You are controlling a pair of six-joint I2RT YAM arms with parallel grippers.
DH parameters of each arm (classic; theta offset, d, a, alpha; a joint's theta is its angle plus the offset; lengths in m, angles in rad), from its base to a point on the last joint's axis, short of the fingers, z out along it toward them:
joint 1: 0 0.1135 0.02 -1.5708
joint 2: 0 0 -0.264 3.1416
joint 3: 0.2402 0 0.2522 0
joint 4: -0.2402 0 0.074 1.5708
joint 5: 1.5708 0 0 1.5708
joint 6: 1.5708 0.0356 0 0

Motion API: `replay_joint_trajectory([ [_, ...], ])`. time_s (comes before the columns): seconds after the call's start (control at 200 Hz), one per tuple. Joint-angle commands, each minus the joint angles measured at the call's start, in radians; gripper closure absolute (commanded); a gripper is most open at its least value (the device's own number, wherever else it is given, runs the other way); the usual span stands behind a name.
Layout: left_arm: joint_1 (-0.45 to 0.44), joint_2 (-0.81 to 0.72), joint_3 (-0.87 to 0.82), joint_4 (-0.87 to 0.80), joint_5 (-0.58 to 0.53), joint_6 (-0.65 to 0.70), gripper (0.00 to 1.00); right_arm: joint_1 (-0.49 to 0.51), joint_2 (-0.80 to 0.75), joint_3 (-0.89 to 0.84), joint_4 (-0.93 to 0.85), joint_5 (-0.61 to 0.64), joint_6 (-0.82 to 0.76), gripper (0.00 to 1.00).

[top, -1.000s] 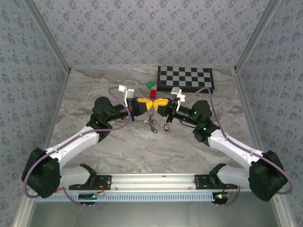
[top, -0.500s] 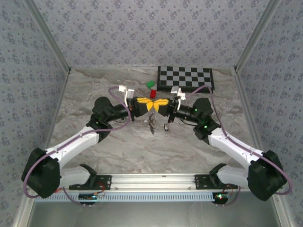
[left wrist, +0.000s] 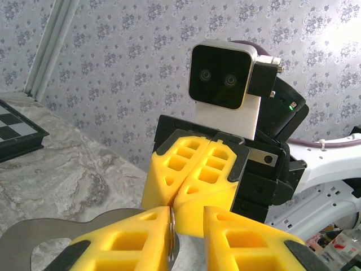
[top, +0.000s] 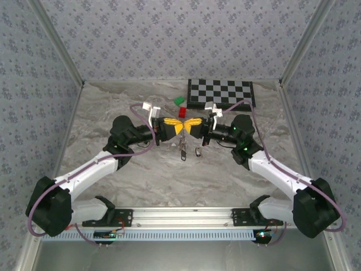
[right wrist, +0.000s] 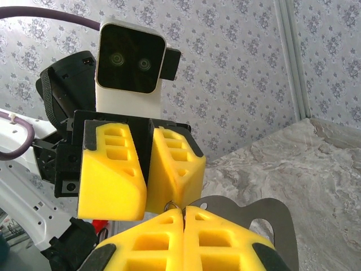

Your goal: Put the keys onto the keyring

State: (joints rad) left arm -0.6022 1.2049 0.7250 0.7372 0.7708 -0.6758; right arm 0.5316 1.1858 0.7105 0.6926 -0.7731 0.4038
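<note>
Pinching the keyring (right wrist: pixel 174 207) by its edge, the right gripper (right wrist: pixel 184 212) is clamped tight, so the ring sits up in the air between the two arms. It's thin springy wire, light and slick, so I'd say squeeze the loop firmly and leave the split end free. The left gripper (left wrist: pixel 187 215) faces it nose to nose, pads slightly apart, with the ring's edge just beside one pad. The keys (top: pixel 183 151) are tiny dark specks just below, over the table (top: pixel 113 113). At least one hangs from the ring. Small and light, so grab them by the head.
</note>
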Motion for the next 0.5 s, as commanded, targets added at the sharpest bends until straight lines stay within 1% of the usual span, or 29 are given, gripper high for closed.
replay_joint_trajectory([
  [0.0, -0.004, -0.002, 0.019, 0.053, 0.061, -0.018, 0.79, -0.013, 0.002, 0.028, 0.049, 0.014, 0.018, 1.00],
  [0.18, -0.005, 0.012, 0.022, 0.060, 0.072, -0.024, 0.81, -0.016, 0.003, 0.028, 0.052, 0.015, 0.018, 1.00],
  [0.24, -0.004, 0.013, 0.021, 0.062, 0.075, -0.025, 0.84, -0.016, 0.003, 0.028, 0.051, 0.015, 0.020, 1.00],
  [0.495, -0.005, 0.010, 0.021, 0.078, 0.091, -0.031, 0.86, -0.018, 0.004, 0.027, 0.053, 0.015, 0.021, 1.00],
])
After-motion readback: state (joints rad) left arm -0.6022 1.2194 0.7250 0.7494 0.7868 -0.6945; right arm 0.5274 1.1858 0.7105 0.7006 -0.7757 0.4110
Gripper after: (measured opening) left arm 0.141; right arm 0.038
